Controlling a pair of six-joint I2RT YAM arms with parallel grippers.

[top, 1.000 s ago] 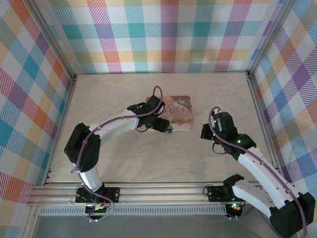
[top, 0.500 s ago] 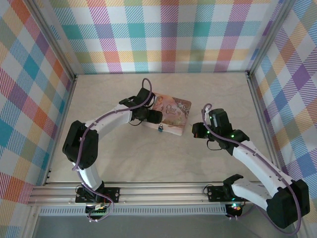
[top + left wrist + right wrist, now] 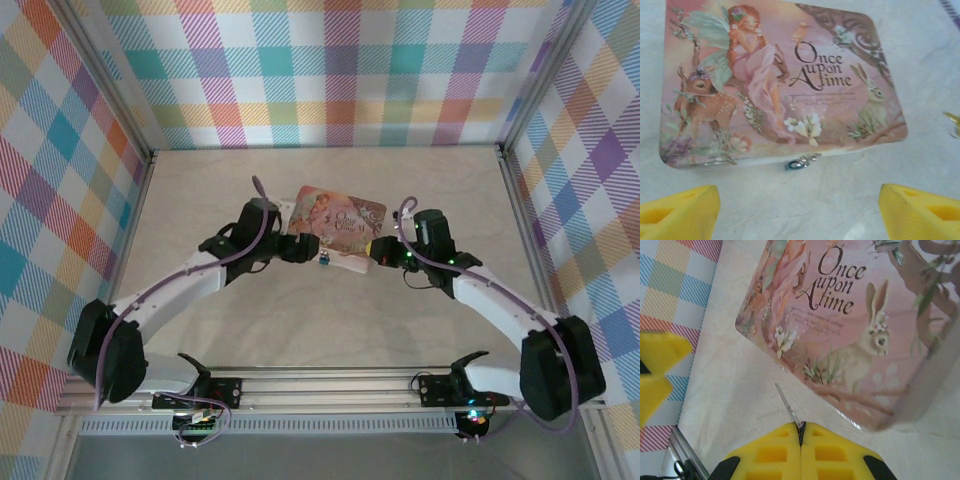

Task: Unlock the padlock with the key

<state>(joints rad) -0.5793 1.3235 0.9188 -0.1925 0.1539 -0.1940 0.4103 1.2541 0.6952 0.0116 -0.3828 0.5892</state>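
The tiny blue padlock [image 3: 323,258] hangs at the front edge of the pink tin [image 3: 340,222], on its clasp. In the left wrist view the padlock [image 3: 796,164] lies against the tin [image 3: 780,80], just ahead of my left gripper [image 3: 800,220], which stands open with nothing between its yellow fingers [image 3: 680,210]. My left gripper [image 3: 310,250] is just left of the padlock. My right gripper [image 3: 376,251] is at the tin's right front corner, shut on the key [image 3: 788,407]. The key's thin blade sticks out of the gripper [image 3: 801,427] toward the tin [image 3: 850,315].
The tin lies mid-table on the pale marbled tabletop [image 3: 330,320]. Checked walls [image 3: 330,70] close in the back and both sides. A metal rail [image 3: 330,385] runs along the near edge. The left gripper's yellow fingers [image 3: 655,370] appear at the left of the right wrist view.
My left arm has drawn back left off the tin, baring its lid. My right gripper has moved left with the key, up to the tin's right front corner.
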